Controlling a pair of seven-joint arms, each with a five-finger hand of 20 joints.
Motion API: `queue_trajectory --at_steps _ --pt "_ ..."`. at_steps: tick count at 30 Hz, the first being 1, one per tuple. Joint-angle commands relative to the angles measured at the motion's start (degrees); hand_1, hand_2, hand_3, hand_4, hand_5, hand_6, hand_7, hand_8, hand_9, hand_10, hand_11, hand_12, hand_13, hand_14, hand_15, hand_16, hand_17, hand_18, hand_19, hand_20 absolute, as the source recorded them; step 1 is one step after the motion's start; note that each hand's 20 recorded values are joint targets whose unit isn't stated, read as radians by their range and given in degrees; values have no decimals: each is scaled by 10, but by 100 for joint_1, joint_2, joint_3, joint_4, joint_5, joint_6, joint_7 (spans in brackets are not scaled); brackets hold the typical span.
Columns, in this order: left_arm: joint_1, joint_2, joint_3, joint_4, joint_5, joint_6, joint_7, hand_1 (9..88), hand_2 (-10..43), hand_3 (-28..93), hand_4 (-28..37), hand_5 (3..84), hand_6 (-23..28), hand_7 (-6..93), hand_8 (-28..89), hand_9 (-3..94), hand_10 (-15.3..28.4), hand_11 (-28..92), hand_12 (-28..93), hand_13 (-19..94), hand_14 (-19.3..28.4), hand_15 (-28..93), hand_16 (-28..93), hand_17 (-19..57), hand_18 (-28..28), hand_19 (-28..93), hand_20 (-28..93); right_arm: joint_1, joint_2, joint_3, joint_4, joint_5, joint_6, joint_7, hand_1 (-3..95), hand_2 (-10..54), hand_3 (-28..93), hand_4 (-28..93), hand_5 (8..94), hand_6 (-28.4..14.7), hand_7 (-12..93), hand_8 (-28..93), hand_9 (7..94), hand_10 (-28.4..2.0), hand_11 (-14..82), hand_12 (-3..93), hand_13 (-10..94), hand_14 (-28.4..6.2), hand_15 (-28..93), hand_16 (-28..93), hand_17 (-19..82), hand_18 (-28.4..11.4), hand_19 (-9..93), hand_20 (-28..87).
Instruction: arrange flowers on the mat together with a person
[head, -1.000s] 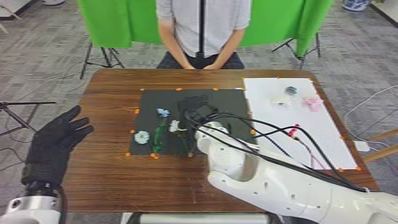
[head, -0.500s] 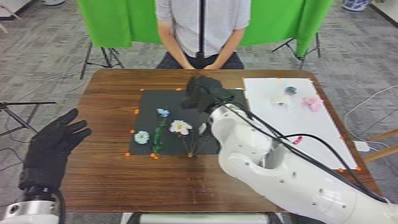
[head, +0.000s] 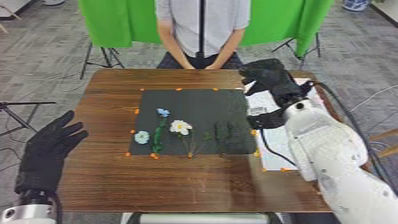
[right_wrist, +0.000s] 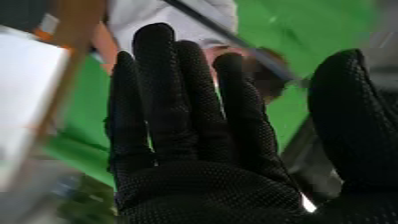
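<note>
In the head view my right hand (head: 269, 75) is above the far part of the white mat (head: 274, 145), fingers extended and holding nothing. The right wrist view has this hand (right_wrist: 187, 185) open, its fingers straight and thumb apart. On the dark mat (head: 200, 105) lie a small blue flower (head: 163, 112) with a green stem, a light blue flower (head: 141, 137) and a white flower (head: 180, 127) with a thin stem. Hand and arm hide much of the white mat and whatever flowers lie there. My left hand (head: 49, 145) is open at the table's left edge.
A person (head: 202, 30) sits across the table (head: 133, 185), hands together beyond its far edge, touching no flower. Orange markers line the mats. My right arm (head: 333, 145) spans the table's right side. A green cloth (head: 111, 25) hangs behind.
My right hand has moved from over the dark mat to the right, over the white mat, uncovering the white flower. My left hand has stayed about where it was.
</note>
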Motion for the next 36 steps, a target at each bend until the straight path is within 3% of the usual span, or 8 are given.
queue_trajectory --at_steps 1,2,6,8,16,28,29,36 --pt "182 -69 -25 -36 -26 13 46 216 59 799 -283 375 83 139 -103 328 189 262 83 225 260 561 -123 -97 212 506 92 -1218 -353 927 9 1214 275 -515 288 -2 717 -232 536 -33 127 -110 563 -190 192 148 519 -183 574 83 166 -222 683 2" --pt "190 -62 -9 -37 -51 41 97 216 59 798 -283 374 81 137 -103 326 189 261 84 224 260 559 -123 -97 212 505 92 -1269 -362 984 7 1409 361 -653 286 -2 718 -233 533 -33 127 -110 556 -189 190 147 510 -184 573 82 161 -223 677 6" --pt "184 -80 -13 -36 -22 -16 -1 214 59 797 -283 370 79 136 -102 320 186 256 85 220 258 555 -120 -97 212 504 92 -1553 -416 1242 -15 1963 534 -1109 283 2 725 -237 517 -28 129 -112 531 -187 184 148 485 -184 569 78 136 -215 647 27" --pt "193 -75 -1 -34 -27 -6 29 214 59 796 -283 369 79 136 -102 318 186 255 87 217 257 552 -119 -98 212 503 92 -1621 -408 1298 -23 1959 572 -1125 281 3 729 -245 514 -27 129 -112 529 -187 182 149 478 -185 568 80 135 -214 620 87" --pt "254 -75 21 -58 -77 56 111 214 60 796 -283 368 78 136 -102 319 187 255 90 216 257 553 -115 -99 212 503 92 -1891 -512 1580 -73 2238 536 -1341 269 8 741 -242 507 -25 130 -111 522 -186 182 149 469 -186 567 78 127 -213 606 96" --pt "139 -99 48 -65 -13 24 3 214 59 797 -283 368 78 136 -102 323 189 261 91 219 259 559 -114 -99 212 504 93 -1988 -638 1854 -25 2555 248 -1490 259 15 746 -244 501 -22 132 -113 516 -188 179 149 462 -190 565 80 121 -215 593 107" --pt "123 -35 66 -53 -53 55 37 214 59 797 -283 368 79 136 -102 325 190 262 91 219 259 560 -114 -99 212 505 94 -1999 -633 1855 -28 2580 273 -1521 258 16 747 -244 501 -22 132 -113 516 -188 179 149 461 -189 565 80 121 -214 593 108" --pt "167 27 88 -50 -116 121 124 215 60 796 -283 369 79 136 -101 329 193 267 91 223 262 568 -116 -99 212 506 96 -2023 -673 1903 -4 2657 170 -1558 251 22 750 -245 501 -22 132 -113 516 -189 180 150 460 -189 566 80 119 -216 590 114"
